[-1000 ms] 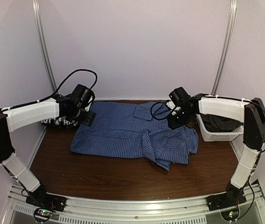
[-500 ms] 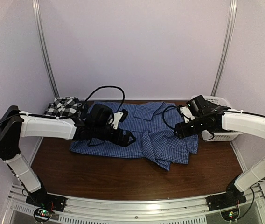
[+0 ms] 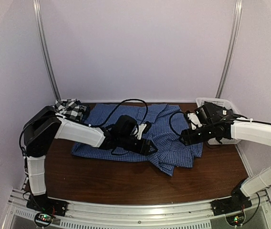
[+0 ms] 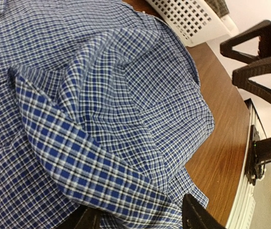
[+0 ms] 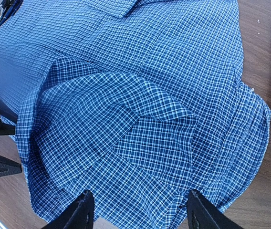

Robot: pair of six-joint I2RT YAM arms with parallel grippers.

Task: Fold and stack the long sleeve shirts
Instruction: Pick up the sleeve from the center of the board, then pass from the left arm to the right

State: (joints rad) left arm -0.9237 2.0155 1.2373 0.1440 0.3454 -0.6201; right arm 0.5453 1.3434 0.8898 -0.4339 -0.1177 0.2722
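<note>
The blue fine-check shirt (image 3: 121,129) lies spread on the brown table, its right side bunched into folds (image 3: 173,150). My left gripper (image 3: 147,146) reaches across it, open, its fingers straddling a folded sleeve edge (image 4: 78,157) and starting to close; it sits at the bottom of the left wrist view (image 4: 140,220). My right gripper (image 3: 188,136) is open and hovers over the bunched right part (image 5: 154,138), and sits at the bottom of the right wrist view (image 5: 140,214). The black-and-white plaid shirt (image 3: 68,109) lies at the back left. The navy and charcoal shirts are out of view.
A white mesh basket (image 3: 216,102) stands at the back right, with some dark cloth in it (image 4: 220,5). Bare brown table (image 3: 111,176) lies in front of the shirt. The two grippers are close together over the shirt's right half.
My left arm has swung from the back left across the shirt to its centre right. My right gripper has shifted slightly right and nearer, over the bunched cloth.
</note>
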